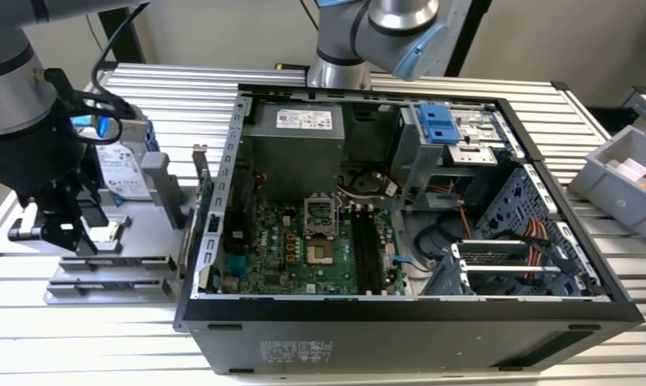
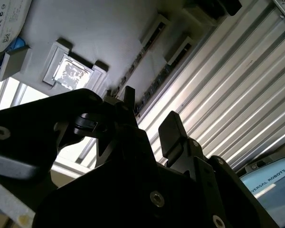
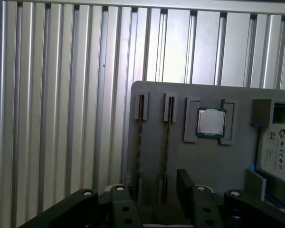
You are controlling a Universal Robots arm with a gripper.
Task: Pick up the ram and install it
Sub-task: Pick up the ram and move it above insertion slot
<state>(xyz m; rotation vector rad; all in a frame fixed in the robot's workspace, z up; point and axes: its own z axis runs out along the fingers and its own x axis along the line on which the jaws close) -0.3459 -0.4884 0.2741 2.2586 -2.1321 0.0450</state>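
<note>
Exterior view, 9 o'clock of the PC case (image 1: 409, 326): the end effector (image 1: 71, 237) hangs over the grey fixture (image 1: 140, 237) on the ribbed tabletop (image 1: 87, 338). Can't tell the height above it.

End effector state: in both wrist views the fingers are spread wide, with nothing gripped and nothing touching the pads (image 3: 154, 204) (image 2: 149, 104).

The ram (image 3: 167, 137) is in the fixture, standing on edge in a long slot. A second ram stick (image 3: 141, 137) sits in the parallel slot just beside it. In the first wrist view both sticks run into the gap between the two fingers.

Also on the fixture: a square silver chip (image 3: 210, 122) in its pocket beside the ram slots, and a hard drive (image 1: 124, 169) in a blue frame at the fixture's 12 o'clock end.

The case lies open. The green motherboard (image 1: 290, 249) is exposed, and the long black memory slots (image 1: 368, 249) at 3 o'clock of the CPU socket (image 1: 323, 233) look unfilled.

Grey bin (image 1: 623, 173) at 2 o'clock of the case.
</note>
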